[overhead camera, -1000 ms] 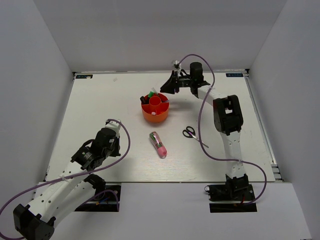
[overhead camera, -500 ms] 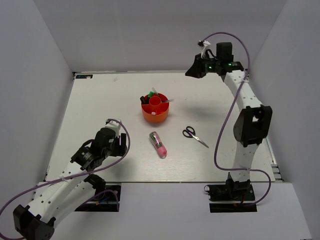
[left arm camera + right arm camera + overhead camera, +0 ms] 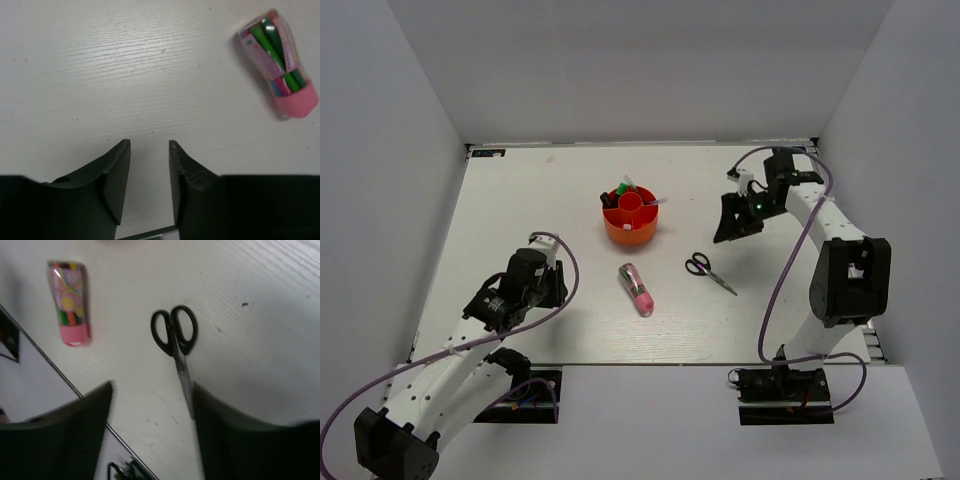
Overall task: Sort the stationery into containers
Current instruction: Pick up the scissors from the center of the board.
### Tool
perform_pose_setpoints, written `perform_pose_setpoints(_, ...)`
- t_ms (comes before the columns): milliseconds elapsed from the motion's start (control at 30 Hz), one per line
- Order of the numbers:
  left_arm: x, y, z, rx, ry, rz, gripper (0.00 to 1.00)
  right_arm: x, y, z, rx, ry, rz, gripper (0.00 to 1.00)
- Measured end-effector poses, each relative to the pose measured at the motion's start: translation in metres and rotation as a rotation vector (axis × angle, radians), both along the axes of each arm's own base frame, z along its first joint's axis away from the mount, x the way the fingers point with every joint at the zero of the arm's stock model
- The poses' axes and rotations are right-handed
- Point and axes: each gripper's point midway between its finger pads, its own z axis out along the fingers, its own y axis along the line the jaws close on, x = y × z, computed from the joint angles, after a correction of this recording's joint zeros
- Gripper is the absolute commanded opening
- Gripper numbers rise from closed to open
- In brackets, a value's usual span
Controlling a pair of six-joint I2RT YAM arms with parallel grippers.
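The orange-red organiser (image 3: 630, 236) is seen at the middle of the table (image 3: 520, 200). The black-handled scissors (image 3: 708, 270) are laid flat to its near right, and the clear, pink-capped case of pens lies on the near side of it. The right gripper (image 3: 733, 222) is held to the far right of the scissors, spread wide, with nothing gripped. The left gripper (image 3: 149, 145) is held at the near left, narrowly parted and empty, well apart from the pen case.

The orange-red organiser (image 3: 630, 233) sits at frame centre on the tabletop (image 3: 520, 200). Below it lie the pink-capped case of pens and, to the right, the scissors (image 3: 708, 270). The right hand (image 3: 724, 234) is just upper right of them.
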Motion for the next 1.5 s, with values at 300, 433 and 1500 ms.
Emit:
perform_pose_setpoints(300, -0.001, -0.001, 0.002, -0.031, 0.002, 0.007, 0.65, -0.014, -0.013, -0.029, -0.111, -0.022, -0.020, 0.09)
perform_pose_setpoints(433, -0.004, -0.001, -0.001, -0.027, 0.021, 0.004, 0.65, -0.011, -0.006, -0.039, -0.165, -0.046, 0.017, 0.25)
perform_pose_setpoints(1500, -0.006, -0.001, -0.003, -0.028, 0.035, -0.001, 0.65, 0.013, 0.022, -0.102, -0.530, -0.122, 0.164, 0.34)
